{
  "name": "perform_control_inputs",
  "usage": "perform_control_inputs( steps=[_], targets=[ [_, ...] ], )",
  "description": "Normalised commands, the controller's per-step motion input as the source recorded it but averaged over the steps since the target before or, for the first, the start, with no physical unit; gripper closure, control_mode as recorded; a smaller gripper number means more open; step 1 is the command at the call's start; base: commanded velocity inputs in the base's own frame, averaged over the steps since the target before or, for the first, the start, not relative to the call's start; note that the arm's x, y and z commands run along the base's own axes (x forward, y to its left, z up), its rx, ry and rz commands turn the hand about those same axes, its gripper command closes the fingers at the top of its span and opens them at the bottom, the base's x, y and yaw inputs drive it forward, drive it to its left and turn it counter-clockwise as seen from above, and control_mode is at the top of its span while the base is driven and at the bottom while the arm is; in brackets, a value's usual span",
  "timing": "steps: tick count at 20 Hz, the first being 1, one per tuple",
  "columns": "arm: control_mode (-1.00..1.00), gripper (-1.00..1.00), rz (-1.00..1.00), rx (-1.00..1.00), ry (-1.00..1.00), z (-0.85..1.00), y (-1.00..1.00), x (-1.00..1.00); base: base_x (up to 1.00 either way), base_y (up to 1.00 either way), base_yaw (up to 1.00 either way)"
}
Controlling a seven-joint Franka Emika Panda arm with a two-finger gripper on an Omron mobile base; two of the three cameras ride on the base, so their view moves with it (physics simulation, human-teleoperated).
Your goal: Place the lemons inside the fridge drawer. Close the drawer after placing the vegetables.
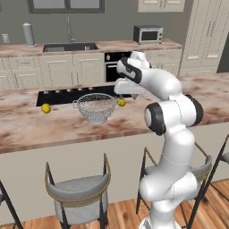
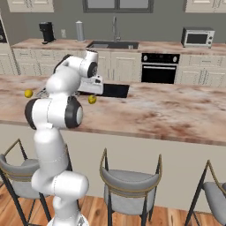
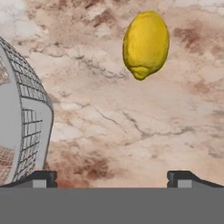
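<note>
The pincer (image 3: 112,177) hangs over the marbled worktop (image 1: 40,127) with its jaws spread wide and nothing between them. Just ahead of it a lemon (image 3: 145,43) lies on the bare stone, clear of both fingertips (image 3: 43,178); from the left base camera this lemon (image 1: 121,102) sits just beside the wire-mesh bowl (image 1: 96,107), on its right. The second lemon (image 1: 46,108) rests well apart on the bowl's left, near the dark cooktop (image 1: 58,96). Whether the bowl holds anything is hard to tell through the mesh.
</note>
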Motion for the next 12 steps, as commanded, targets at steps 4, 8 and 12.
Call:
perform_control_inputs(
  steps=[4,8,12],
  targets=[
    [-1.0,-1.0,0.01,0.03,0.0,-0.23,-0.07,0.54,0.0,0.0,0.0],
    [-1.0,-1.0,0.0,0.01,0.0,-0.42,0.0,0.34,0.0,0.0,0.0],
    [-1.0,-1.0,0.0,0.06,-0.13,-0.37,0.0,0.04,0.0,0.0,0.0]
  ],
)
